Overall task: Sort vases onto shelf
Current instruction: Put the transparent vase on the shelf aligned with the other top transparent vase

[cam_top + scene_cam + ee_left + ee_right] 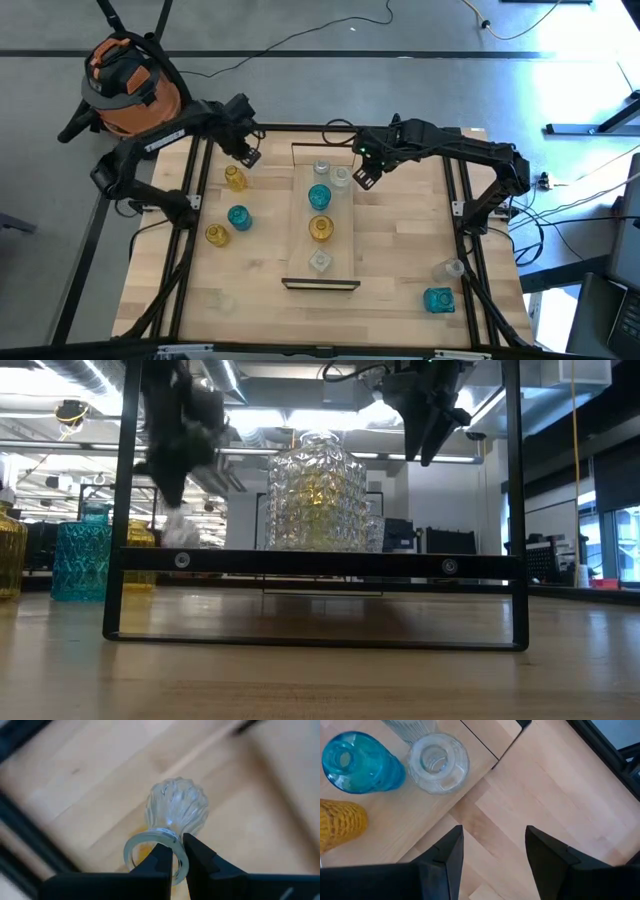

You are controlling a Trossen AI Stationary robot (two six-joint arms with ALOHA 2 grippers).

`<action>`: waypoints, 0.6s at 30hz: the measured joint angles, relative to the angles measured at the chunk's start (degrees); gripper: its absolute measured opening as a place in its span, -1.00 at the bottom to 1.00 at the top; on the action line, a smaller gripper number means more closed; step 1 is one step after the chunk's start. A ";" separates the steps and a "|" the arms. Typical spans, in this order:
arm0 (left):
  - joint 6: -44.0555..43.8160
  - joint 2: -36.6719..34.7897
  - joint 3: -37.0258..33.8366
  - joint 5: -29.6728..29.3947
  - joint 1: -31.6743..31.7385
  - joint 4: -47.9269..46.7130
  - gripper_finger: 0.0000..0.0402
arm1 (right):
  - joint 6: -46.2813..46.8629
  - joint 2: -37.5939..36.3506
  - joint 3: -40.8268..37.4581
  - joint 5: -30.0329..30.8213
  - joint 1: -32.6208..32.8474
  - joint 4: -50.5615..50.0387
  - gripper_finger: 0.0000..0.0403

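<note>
My left gripper (247, 153) hangs over the table's far left part, shut on a clear ribbed vase (177, 805). That vase hangs below it as a pale blur (180, 530) in the low view. The shelf (340, 240) lies lengthwise in the table's middle and bears several vases, among them a teal one (319, 196), an amber one (320, 228) and a clear one (319, 261). My right gripper (366, 175) hovers open above the shelf's far right edge, next to a clear vase (439, 762), and touches nothing. My left gripper holds the clear vase by the rim of its mouth (186, 865). One finger (160, 860) sits over the opening and the other (202, 857) outside the rim. The fingers come from above, pointing down. The vase hangs upright below them and looks clear of the table.
On the table's left stand an amber vase (234, 178), a teal vase (238, 216), another amber one (217, 235) and a clear one (218, 298). Near the right front are a clear vase (453, 268) and a teal one (438, 300). Dark wire frames (320, 560) close the shelf's ends.
</note>
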 joint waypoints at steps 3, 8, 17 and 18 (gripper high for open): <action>-0.61 -3.17 3.66 0.01 -7.24 -1.50 -0.91 | -0.17 0.00 0.00 0.02 0.00 0.97 -0.13; 2.47 -4.41 12.56 0.22 -22.47 -1.87 -0.91 | -0.38 0.00 0.00 0.01 -0.02 1.81 -0.13; 3.05 5.95 20.85 -12.91 -32.86 -4.92 -0.91 | -0.59 0.02 0.00 -1.07 -0.02 2.05 -0.13; 3.30 7.75 21.37 -13.24 -32.86 -5.43 -0.91 | -0.59 0.02 0.00 -1.38 -0.02 2.05 -0.13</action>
